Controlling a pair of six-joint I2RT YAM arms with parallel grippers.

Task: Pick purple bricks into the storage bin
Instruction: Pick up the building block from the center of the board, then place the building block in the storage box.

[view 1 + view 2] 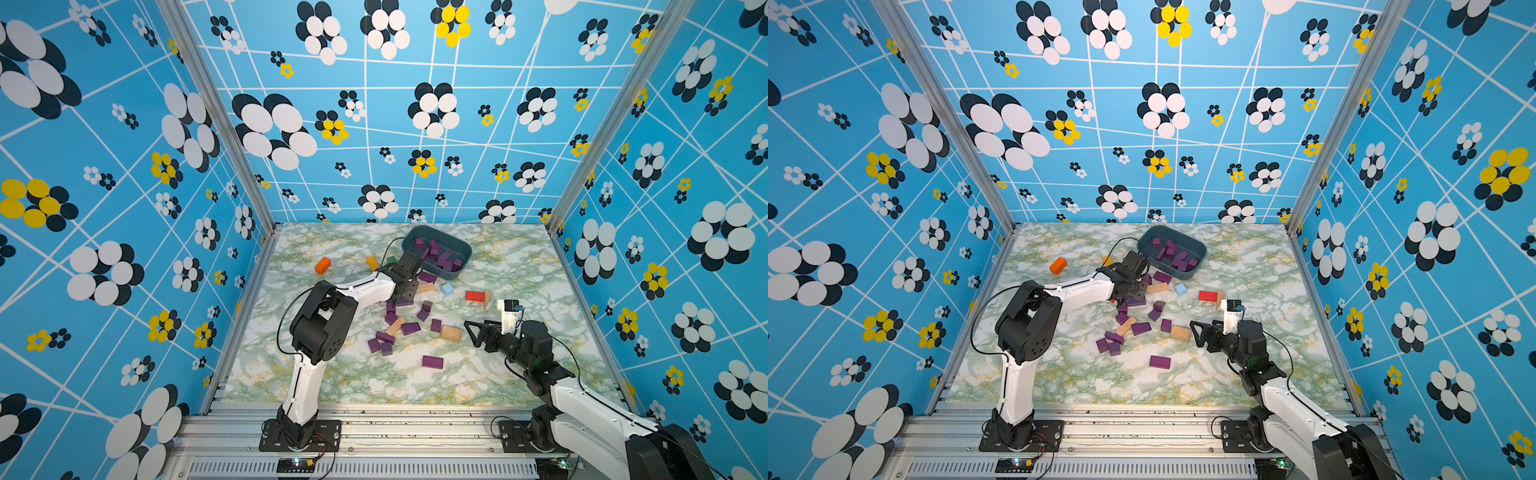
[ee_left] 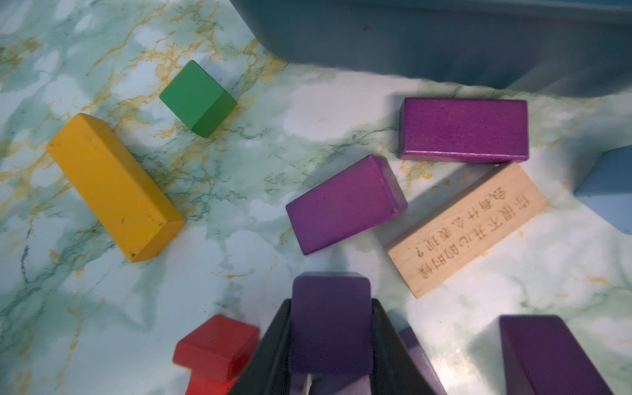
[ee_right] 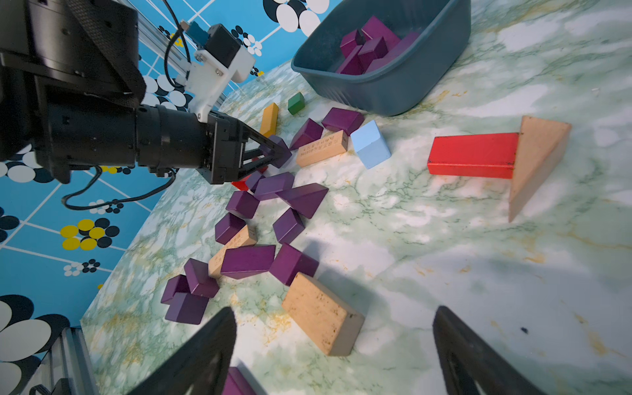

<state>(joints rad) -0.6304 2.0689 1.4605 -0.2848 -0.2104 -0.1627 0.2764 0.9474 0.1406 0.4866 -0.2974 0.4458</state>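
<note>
Gripping one purple brick (image 2: 330,325) in the left jaws, close to the table (image 1: 332,374) and near the storage bin (image 3: 393,92), with right jaws wide and empty; probably light, rigid, smooth, best pinched across flat opposite faces.

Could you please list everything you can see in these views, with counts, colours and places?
storage bin: one, teal-grey, far side of the table.
purple bricks in the bin: several, dark purple, piled.
loose purple bricks: about a dozen, purple, mid-table.
held purple brick: one, purple, in the left hand.
tan blocks: four, three bars and a wedge, among the purple ones.
red blocks: two, one beside the wedge, one by the left hand.
orange block: one, toward the left wall.
yellow bar: one, near the bin.
green cube: one, near the bin.
light-blue cube: one, near the bin.
table: one, green marble pattern.
left hand: shut on the brick.
right hand: open, empty.
</note>
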